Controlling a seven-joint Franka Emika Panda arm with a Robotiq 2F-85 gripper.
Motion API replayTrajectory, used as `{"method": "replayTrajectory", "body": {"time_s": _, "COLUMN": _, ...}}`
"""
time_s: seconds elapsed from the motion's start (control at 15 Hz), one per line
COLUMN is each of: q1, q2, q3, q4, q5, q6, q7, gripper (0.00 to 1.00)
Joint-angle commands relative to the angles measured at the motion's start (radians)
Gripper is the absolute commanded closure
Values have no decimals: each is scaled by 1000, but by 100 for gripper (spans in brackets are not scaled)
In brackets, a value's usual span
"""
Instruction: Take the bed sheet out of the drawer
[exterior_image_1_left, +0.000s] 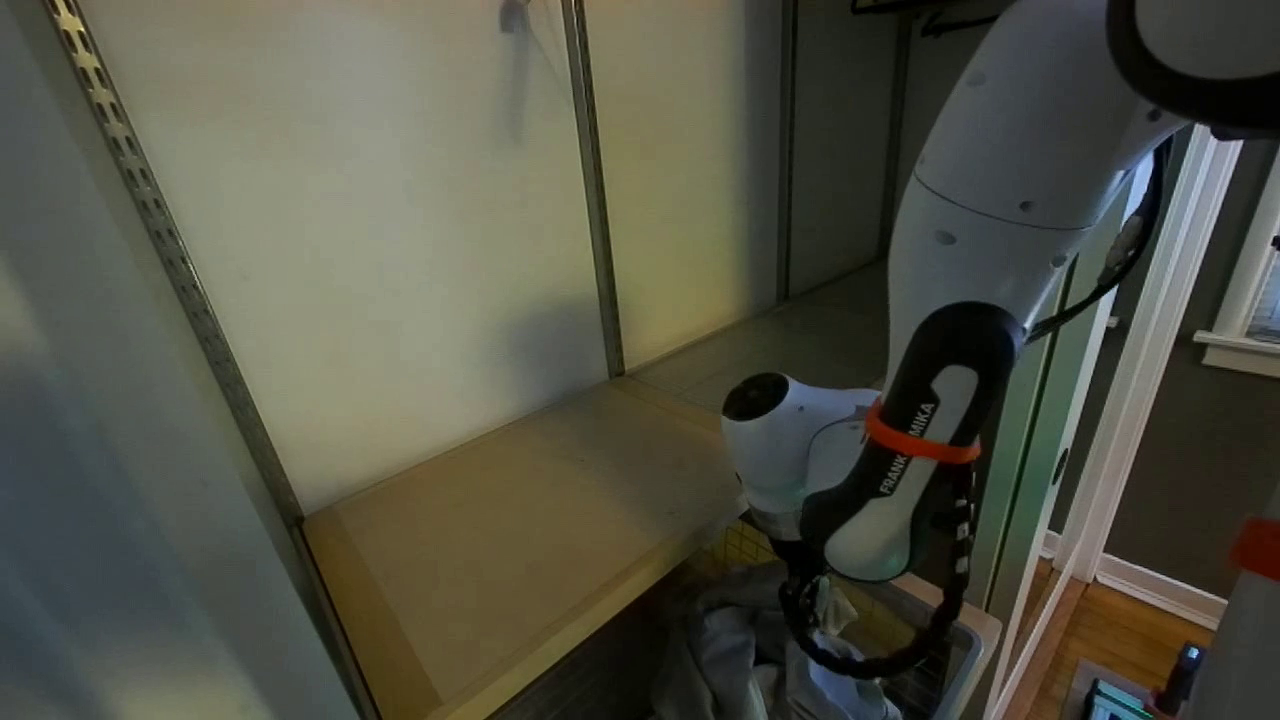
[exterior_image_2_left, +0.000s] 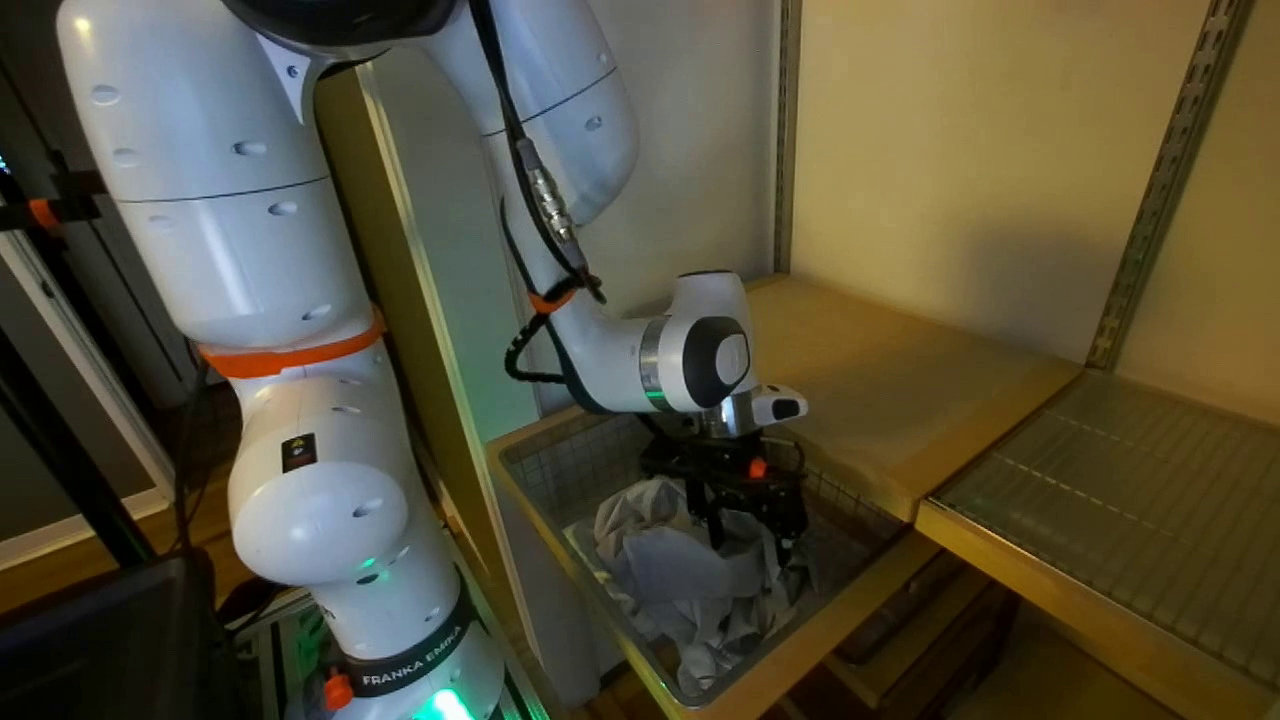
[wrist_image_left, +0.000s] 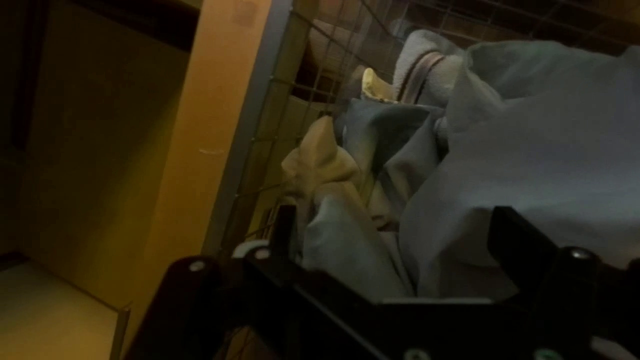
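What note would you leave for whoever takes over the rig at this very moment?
Gripper: open, pointing down over the bed sheet; whether it touches, I can't tell.
Bed sheet: apparently the crumpled grey cloth, lying in the drawer. A striped cloth shows at its edge in the wrist view.
Done: drawer is open, gripper in position above the sheet.
Left: close on a fold, lift the sheet out; the striped cloth might come along.

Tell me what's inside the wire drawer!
A rumpled grey bed sheet, with a striped cloth and something yellow peeking out beside it. Whatever's under the sheet is covered, so I can't tell.
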Motion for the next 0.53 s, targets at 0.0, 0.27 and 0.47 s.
{"method": "replayTrajectory", "body": {"time_s": 0.0, "q1": -10, "q2": 5, "q3": -21, "q4": 2, "q5": -275, "q6": 3, "q7": 193, "gripper": 32}}
{"method": "replayTrajectory", "body": {"time_s": 0.27, "q1": -21, "q2": 36, "q3": -36, "q4": 2, "q5": -446, "q6": 23, "q7": 343, "gripper": 65}}
{"method": "replayTrajectory", "body": {"time_s": 0.47, "q1": -24, "q2": 57, "q3": -43, "q4": 11, "q5": -530, "q6": 36, "q7": 439, "gripper": 87}}
